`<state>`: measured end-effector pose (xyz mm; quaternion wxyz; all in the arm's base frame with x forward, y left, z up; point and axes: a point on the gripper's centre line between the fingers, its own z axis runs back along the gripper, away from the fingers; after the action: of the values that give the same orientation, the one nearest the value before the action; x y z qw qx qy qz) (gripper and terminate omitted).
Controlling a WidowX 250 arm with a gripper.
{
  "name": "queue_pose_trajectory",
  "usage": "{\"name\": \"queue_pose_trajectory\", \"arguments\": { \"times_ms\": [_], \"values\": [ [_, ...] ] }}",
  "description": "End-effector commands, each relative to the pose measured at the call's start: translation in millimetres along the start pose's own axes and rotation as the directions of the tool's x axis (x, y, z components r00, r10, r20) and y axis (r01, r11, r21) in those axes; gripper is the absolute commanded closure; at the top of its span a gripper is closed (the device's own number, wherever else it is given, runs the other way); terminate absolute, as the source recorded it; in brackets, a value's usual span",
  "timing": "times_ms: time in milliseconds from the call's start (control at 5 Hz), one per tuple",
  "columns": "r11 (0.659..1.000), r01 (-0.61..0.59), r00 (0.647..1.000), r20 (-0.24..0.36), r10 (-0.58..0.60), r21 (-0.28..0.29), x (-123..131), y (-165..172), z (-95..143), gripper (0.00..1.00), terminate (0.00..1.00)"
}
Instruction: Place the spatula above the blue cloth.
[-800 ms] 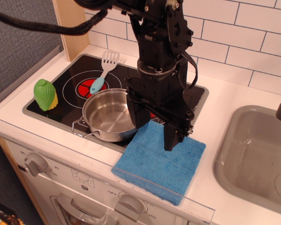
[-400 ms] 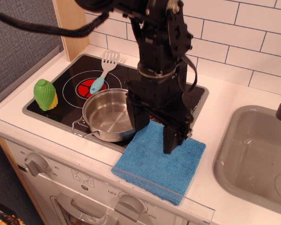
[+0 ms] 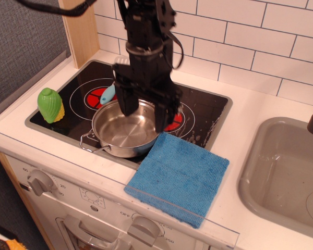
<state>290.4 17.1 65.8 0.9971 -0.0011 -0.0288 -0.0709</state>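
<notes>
Since the earlier frame the arm has swung away from the blue cloth (image 3: 178,177) toward the back left of the desk, and the gripper (image 3: 144,112) now hangs over the steel pot (image 3: 122,128) with its fingers spread wide and nothing between them. With the arm gone, the cloth shows in full, lying flat at the front edge of the desk, its near corner just beside the pot.

Only a small part of the spatula (image 3: 107,94) can be seen: the light blue handle pokes out past the left side of the arm, lying on the red ring of the stove (image 3: 83,86) behind the pot. Its white head is partly hidden by the arm. A green toy (image 3: 51,104) stands near the left edge, well apart from both.

By the look of it, the reach for the spatula is under way and the grasp has not yet been made. The next move likely calls for passing beyond the pot's far rim, dropping over the handle and closing on it, without clipping the pot.
</notes>
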Motion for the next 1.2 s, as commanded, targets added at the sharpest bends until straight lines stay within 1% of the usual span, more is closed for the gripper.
{"name": "queue_pose_trajectory", "arguments": {
  "times_ms": [0, 200, 400, 600, 800, 1000],
  "values": [
    [0.977, -0.209, 0.977, 0.048, 0.206, 0.046, 18, 81, 8, 0.00, 0.00],
    [0.955, -0.293, 0.956, 0.030, 0.292, 0.047, 24, 108, -4, 0.00, 0.00],
    [0.940, -0.336, 0.942, 0.018, 0.336, 0.054, 28, 115, -14, 0.00, 0.00],
    [0.932, -0.356, 0.934, -0.022, 0.358, 0.064, 34, 116, -36, 0.00, 0.00],
    [0.937, -0.344, 0.936, -0.057, 0.347, 0.057, 37, 107, -54, 0.00, 0.00],
    [0.942, -0.328, 0.941, -0.069, 0.333, 0.070, 37, 100, -64, 1.00, 0.00]
  ]
}}
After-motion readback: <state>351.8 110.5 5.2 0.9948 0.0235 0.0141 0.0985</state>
